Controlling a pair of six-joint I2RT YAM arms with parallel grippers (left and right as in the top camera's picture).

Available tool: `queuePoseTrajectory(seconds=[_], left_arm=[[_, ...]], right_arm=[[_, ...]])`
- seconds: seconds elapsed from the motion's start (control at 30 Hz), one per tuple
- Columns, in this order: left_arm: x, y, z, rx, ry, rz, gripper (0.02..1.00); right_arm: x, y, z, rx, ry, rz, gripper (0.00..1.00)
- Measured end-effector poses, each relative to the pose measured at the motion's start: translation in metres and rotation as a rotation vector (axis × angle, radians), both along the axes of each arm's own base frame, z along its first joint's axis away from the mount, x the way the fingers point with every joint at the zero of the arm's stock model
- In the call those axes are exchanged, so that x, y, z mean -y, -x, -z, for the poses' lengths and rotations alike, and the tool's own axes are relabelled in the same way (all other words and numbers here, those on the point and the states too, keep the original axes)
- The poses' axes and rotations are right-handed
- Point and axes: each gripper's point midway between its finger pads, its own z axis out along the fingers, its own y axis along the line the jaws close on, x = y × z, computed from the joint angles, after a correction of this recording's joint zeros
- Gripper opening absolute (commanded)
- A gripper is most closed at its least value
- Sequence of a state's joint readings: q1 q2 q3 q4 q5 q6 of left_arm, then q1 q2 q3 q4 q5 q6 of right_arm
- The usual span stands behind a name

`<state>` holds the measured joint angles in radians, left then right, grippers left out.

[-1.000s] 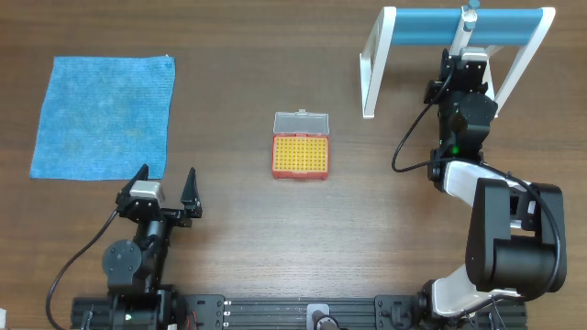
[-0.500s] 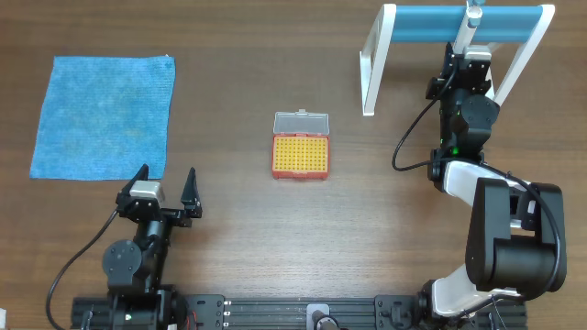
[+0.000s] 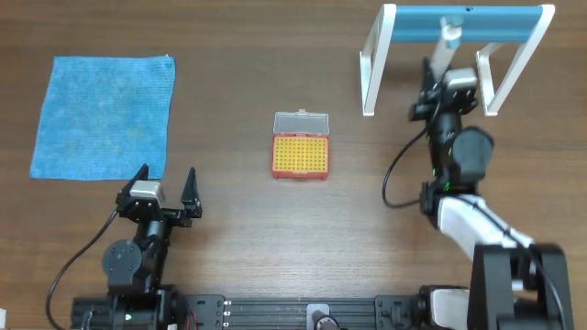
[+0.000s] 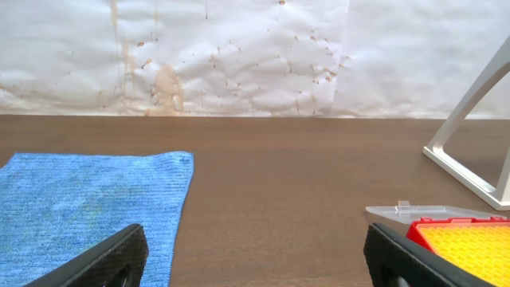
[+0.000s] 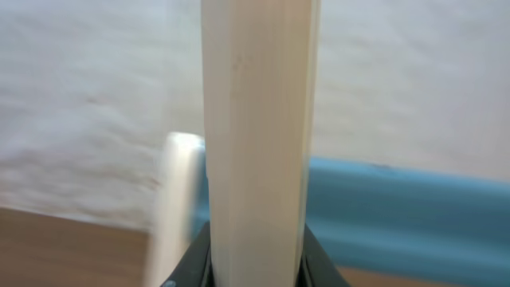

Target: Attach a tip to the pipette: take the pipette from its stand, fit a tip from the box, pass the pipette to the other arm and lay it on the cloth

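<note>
The right claw pinches the seemingly upright cream-white pipette; left claw spread.

Not much else around: a dark brown wood-grain table runs under everything, and along its far edge there's a wall covered in wrinkly white paper, with brownish stains and little specks.

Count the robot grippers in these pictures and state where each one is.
2. The left gripper hangs open above the table, close to a corner of the blue cloth. The right gripper is at the stand, shut on the pipette.
</note>
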<state>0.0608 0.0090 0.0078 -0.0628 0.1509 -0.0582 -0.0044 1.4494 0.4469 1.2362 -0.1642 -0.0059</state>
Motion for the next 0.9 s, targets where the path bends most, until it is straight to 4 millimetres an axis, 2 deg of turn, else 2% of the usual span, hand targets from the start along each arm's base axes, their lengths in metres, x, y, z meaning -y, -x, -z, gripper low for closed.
queuePoseTrajectory(seconds=[0.1,0.17,0.3,0.5,0.63,0.73,0.9], left_arm=[[0.000,0.000,0.000,0.000,0.000,0.000,0.879],[0.000,0.000,0.000,0.000,0.000,0.000,0.879],[0.000,0.000,0.000,0.000,0.000,0.000,0.879],[0.000,0.000,0.000,0.000,0.000,0.000,0.879],[0.000,0.000,0.000,0.000,0.000,0.000,0.879],[0.000,0.000,0.000,0.000,0.000,0.000,0.882],[0.000,0.000,0.000,0.000,0.000,0.000,0.879]], right_arm=[[-0.038,0.023,-0.013,0.070,0.018,-0.137,0.075],[-0.063,0.039,-0.009,0.087,0.029,-0.231,0.075],[-0.096,0.064,-0.002,0.112,0.035,-0.350,0.075],[-0.126,0.082,0.012,0.077,0.036,-0.450,0.075],[-0.163,0.098,0.020,0.056,0.036,-0.565,0.075],[-0.183,0.108,0.027,0.037,0.037,-0.628,0.075],[-0.202,0.106,0.035,0.010,0.034,-0.659,0.075]])
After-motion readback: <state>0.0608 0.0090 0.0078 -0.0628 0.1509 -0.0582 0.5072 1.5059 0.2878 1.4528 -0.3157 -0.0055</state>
